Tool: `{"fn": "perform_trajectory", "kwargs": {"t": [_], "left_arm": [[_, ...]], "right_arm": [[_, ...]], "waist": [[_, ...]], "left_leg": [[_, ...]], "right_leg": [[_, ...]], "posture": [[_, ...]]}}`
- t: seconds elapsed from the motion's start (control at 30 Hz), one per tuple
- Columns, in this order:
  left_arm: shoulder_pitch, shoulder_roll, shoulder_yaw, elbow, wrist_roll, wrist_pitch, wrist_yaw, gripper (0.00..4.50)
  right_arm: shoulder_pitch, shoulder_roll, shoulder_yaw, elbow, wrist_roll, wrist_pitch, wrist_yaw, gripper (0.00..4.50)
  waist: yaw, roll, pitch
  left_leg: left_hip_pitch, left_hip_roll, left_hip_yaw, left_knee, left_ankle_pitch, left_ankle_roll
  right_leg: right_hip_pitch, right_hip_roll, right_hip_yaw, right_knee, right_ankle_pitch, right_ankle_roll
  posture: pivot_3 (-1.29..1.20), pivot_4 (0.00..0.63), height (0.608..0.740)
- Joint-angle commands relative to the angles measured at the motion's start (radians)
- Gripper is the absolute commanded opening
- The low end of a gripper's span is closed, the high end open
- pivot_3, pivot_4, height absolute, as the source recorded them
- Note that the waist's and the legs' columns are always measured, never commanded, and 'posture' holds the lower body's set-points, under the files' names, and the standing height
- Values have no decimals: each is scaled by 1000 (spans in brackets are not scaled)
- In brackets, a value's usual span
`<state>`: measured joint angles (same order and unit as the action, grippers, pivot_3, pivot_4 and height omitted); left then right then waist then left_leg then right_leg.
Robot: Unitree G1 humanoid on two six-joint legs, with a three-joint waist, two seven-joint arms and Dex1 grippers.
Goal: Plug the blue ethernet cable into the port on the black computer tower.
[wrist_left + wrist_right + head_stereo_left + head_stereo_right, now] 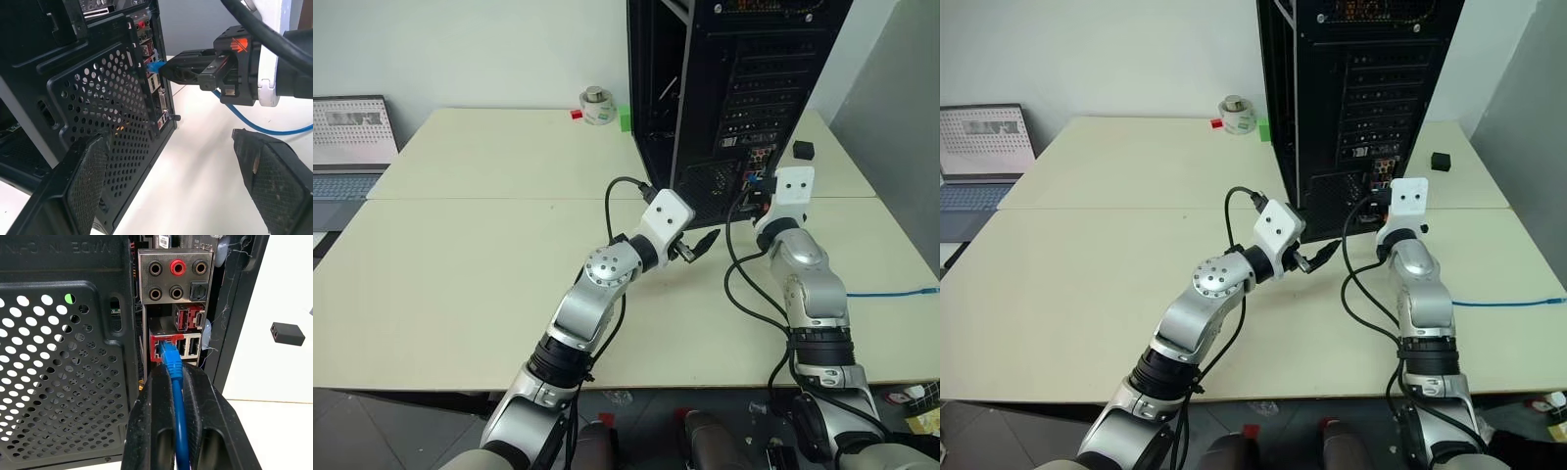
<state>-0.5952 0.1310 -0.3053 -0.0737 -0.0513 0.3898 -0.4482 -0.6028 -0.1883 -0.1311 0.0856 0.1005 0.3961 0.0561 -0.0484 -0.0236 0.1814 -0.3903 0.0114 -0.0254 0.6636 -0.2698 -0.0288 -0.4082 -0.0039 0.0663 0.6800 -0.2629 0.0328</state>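
Cable [175,382], blue, pinched in right hand [173,382], plug at port [159,350].

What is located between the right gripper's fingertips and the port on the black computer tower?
In the right wrist view, the plug end of the blue ethernet cable bridges that short stretch from the right gripper to the port on the black computer tower.

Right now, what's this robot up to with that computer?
It is plugging a blue cable into the back of a black tower on the table. The right pincer is shut on the cable, its plug at the port. The left pincer hangs open beside the tower, holding nothing.
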Motion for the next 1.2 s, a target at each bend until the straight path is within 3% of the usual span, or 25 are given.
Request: {"fn": "perform_trajectory", "kwargs": {"t": [0.03, 0.07, 0.13, 0.17, 0.4, 0.57, 0.77, 1.0, 1.2], "left_arm": [[-3, -6, 14, -49, -3, -4, 0, 4167], [-3, -6, 14, -48, -3, -5, 0, 4167], [-3, -5, 14, -46, -2, -7, -1, 4216], [-3, -5, 13, -46, -2, -8, -1, 4216], [-4, -1, 15, -40, 5, -17, 3, 4216], [-4, 14, 22, -37, 7, -33, -5, 4216], [-43, 106, 109, 11, -52, -28, -83, 4216], [-27, 325, 216, 9, -172, -14, -330, 4216], [31, 473, 311, -18, -283, 38, -473, 4216]], "right_arm": [[-28, -7, 0, -3, 5, -13, 12, 0], [-24, -8, -1, -7, 8, -13, 17, 0], [-17, -11, -3, -15, 10, -10, 25, 683], [-14, -14, -4, -19, 11, -8, 29, 737], [26, -58, -10, -76, 25, 31, 92, 2239], [90, -124, -20, -184, 57, 81, 170, 3295], [166, -253, -61, -307, 164, 146, 336, 4490], [222, -443, -161, -323, 304, 110, 588, 4490], [245, -543, -247, -268, 366, 79, 703, 4490]], "waist": [[-1, 0, 0], [-1, 0, 0], [-1, 0, 0], [-1, 0, 0], [3, 0, 0], [6, 0, 0], [7, 0, 0], [7, 0, 0], [7, 0, 0]], "left_leg": [[0, 0, 0, 0, 0, 0], [0, 0, 0, 0, 0, 0], [0, 0, 0, 0, 0, 0], [0, 0, 0, 0, 0, 0], [-2, 0, -1, -1, 0, 0], [-2, 0, -1, -1, 0, 0], [-2, 0, -1, -1, 0, 0], [-3, 0, -1, -1, 0, 0], [-3, 0, -1, -1, 0, 0]], "right_leg": [[0, 0, 0, 0, 0, 0], [0, 0, 0, 0, 0, 0], [0, 0, 0, 0, 0, 0], [0, 0, 0, 0, 0, 0], [-1, -1, -1, -1, 0, 0], [-2, -1, -1, -1, 0, 0], [-2, 0, -1, -1, 0, 0], [-2, 0, -2, -2, 0, 0], [-2, 0, -2, -2, 0, 0]], "posture": [[0, 150, 740], [0, 150, 740], [0, 150, 740], [0, 150, 740], [0, 150, 740], [0, 150, 740], [0, 150, 740], [0, 150, 740], [0, 150, 740]]}}
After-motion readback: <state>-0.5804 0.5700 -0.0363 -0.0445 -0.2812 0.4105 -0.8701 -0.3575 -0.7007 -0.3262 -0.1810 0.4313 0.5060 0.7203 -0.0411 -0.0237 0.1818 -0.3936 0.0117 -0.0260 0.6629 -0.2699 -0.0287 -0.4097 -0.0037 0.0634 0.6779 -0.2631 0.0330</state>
